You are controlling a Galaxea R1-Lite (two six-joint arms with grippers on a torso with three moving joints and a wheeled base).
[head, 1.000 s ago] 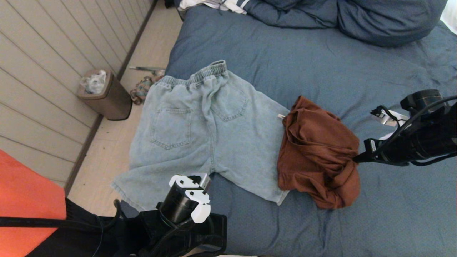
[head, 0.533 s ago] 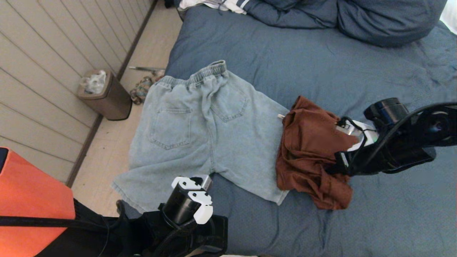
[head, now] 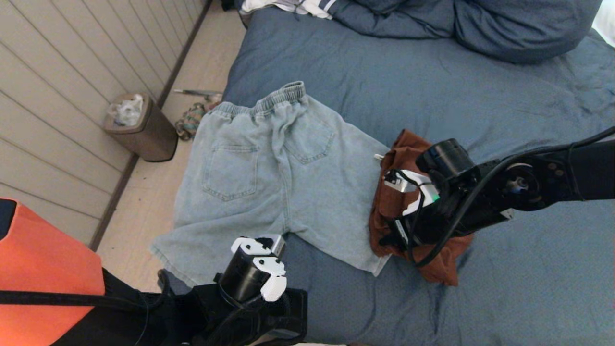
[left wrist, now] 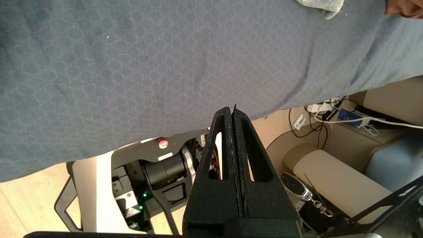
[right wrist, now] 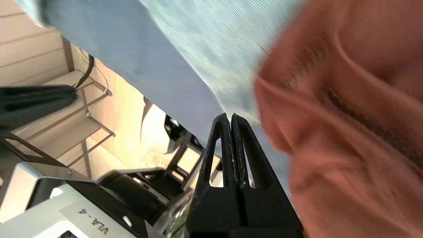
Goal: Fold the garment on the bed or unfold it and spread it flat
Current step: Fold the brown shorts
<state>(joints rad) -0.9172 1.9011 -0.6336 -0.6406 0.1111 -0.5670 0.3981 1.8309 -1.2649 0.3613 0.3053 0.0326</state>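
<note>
Light blue denim shorts [head: 269,187] lie spread flat, back pockets up, near the left edge of the slate-blue bed [head: 432,86]. A crumpled rust-brown garment [head: 408,149] lies just right of them, touching their leg hem. My right gripper [head: 383,239] hovers low over the brown heap's near left side, shut, with nothing between its fingers. In the right wrist view the gripper [right wrist: 230,115] points past the brown folds [right wrist: 347,99] toward the shorts [right wrist: 224,43]. My left gripper [left wrist: 231,109] is parked, shut and empty, at the bed's near edge [left wrist: 165,66].
Blue pillows [head: 504,24] and a white striped cloth [head: 298,6] lie at the bed's far end. On the floor at the left stand a brown waste bin [head: 141,129] and some clutter [head: 192,117]. An orange object [head: 38,259] sits at the near left.
My right arm has swept left from the bed's right side to over the brown garment, bunching it slightly leftward. The left arm has stayed put.
</note>
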